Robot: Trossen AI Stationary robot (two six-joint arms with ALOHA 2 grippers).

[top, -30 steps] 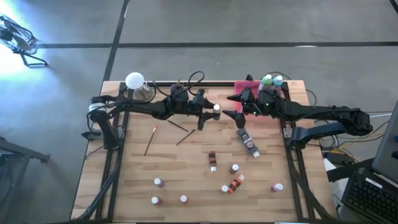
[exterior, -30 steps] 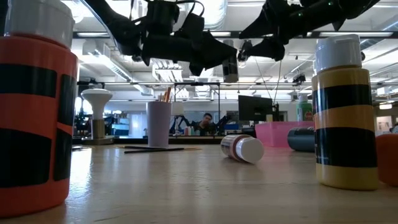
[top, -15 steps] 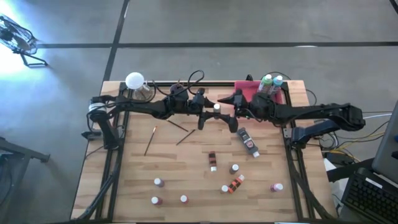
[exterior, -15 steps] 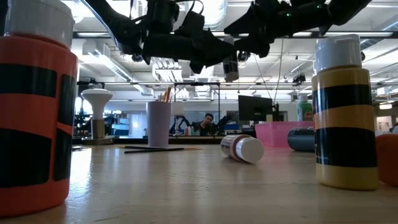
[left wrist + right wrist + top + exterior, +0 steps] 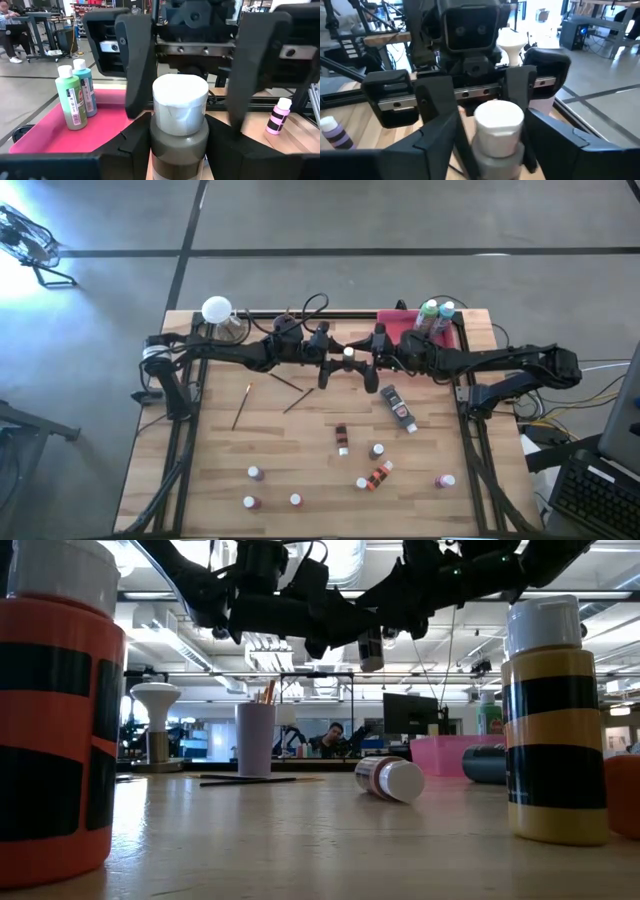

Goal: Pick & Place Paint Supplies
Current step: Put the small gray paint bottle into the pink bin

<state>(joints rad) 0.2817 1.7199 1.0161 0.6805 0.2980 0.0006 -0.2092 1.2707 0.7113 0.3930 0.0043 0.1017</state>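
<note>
A paint bottle (image 5: 179,115) with a white cap and a dark grey body hangs upright above the middle of the table. My left gripper (image 5: 335,360) is shut on it and reaches in level from the left. My right gripper (image 5: 366,362) faces it from the right, open. Its fingers (image 5: 137,65) stand on either side of the bottle's cap (image 5: 498,117). More paint bottles (image 5: 377,450) stand or lie on the near half of the table. A dark tube (image 5: 398,408) and thin brushes (image 5: 285,380) also lie there. My left gripper pinches the bottle's body just below the cap (image 5: 179,142) between its two fingers. The fingers come in level from the table's left. The bottle stands upright, cap up, lifted clear of the table (image 5: 371,648). Whether my right gripper touches the cap I cannot tell.
A pink tray (image 5: 398,328) at the far right holds a green bottle (image 5: 430,310) and a blue bottle (image 5: 447,310). A lilac cup (image 5: 255,738) with brushes and a white lamp (image 5: 216,308) stand at the far left. A person sits in the room behind (image 5: 333,736).
My right gripper has moved toward the table's left and a little down, up to the bottle held by my left gripper. Its fingers have narrowed from wide open to close on either side of the cap. The bottle has stayed in place.
</note>
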